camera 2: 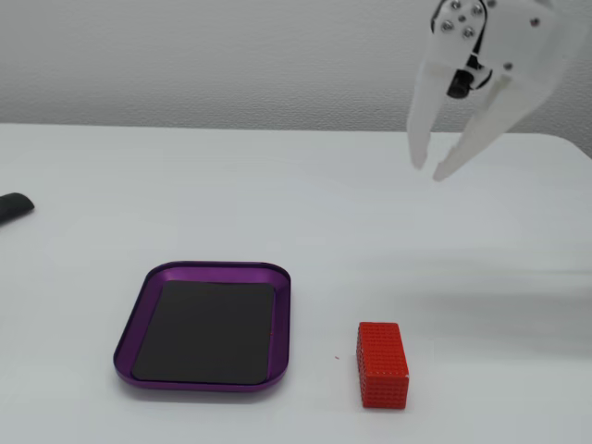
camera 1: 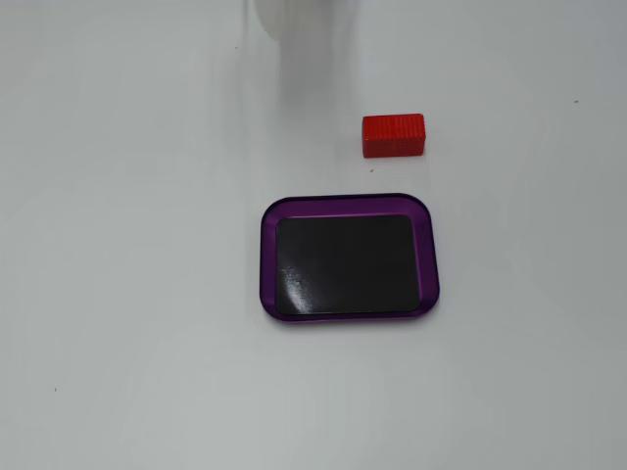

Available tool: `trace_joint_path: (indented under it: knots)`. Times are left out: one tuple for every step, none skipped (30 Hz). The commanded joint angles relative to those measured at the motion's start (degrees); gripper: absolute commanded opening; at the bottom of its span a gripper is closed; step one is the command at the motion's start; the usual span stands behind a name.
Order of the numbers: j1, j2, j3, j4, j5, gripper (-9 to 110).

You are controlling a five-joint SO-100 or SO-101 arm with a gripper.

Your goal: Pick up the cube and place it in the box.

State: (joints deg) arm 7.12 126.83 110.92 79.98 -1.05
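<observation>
The cube [camera 1: 394,135] is a small red ribbed block lying on the white table just beyond the box's far right corner in a fixed view; in the other fixed view it [camera 2: 382,363] lies to the right of the box. The box [camera 1: 429,257] is a shallow purple-rimmed tray with a black bottom, and it is empty in both fixed views [camera 2: 283,319]. My white gripper [camera 2: 429,172] hangs high above the table, well behind the cube, fingers pointing down with a narrow gap between the tips, holding nothing.
A blurred white part of the arm [camera 1: 294,20] shows at the top edge of a fixed view. A dark object [camera 2: 13,207] lies at the left edge of the table. A pale wall stands behind the table.
</observation>
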Motion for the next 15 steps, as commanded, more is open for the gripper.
trace_joint_path:
  knots:
    - [-4.3, -12.0, -16.7, 8.0, -1.1, 7]
    - [-6.2, -15.4, -19.2, 9.8, -1.3, 10]
    - [-8.2, -19.0, -21.2, 11.2, -1.3, 13]
    - [-10.3, -22.0, -22.6, 11.3, -1.1, 16]
    - [-12.2, -24.6, -23.1, 11.9, -0.6, 19]
    - [-13.0, -26.3, -23.2, 11.4, 0.1, 21]
    - [-14.1, -27.2, -23.1, 11.1, 0.4, 23]
    - [-14.5, -27.7, -22.9, 9.9, 0.5, 25]
    - [-14.3, -27.9, -22.2, 8.8, 0.9, 25]
    - [-14.4, -27.8, -21.4, 7.6, 1.1, 25]
    - [-14.4, -27.7, -20.7, 6.5, 1.2, 25]
    - [-14.4, -27.4, -20.1, 5.7, 1.3, 25]
    - [-14.2, -27.2, -19.8, 5.2, 1.4, 25]
    - [-14.2, -27.2, -19.7, 4.7, 1.9, 25]
    - [-14.7, -27.4, -19.2, 4.4, 2.9, 26]
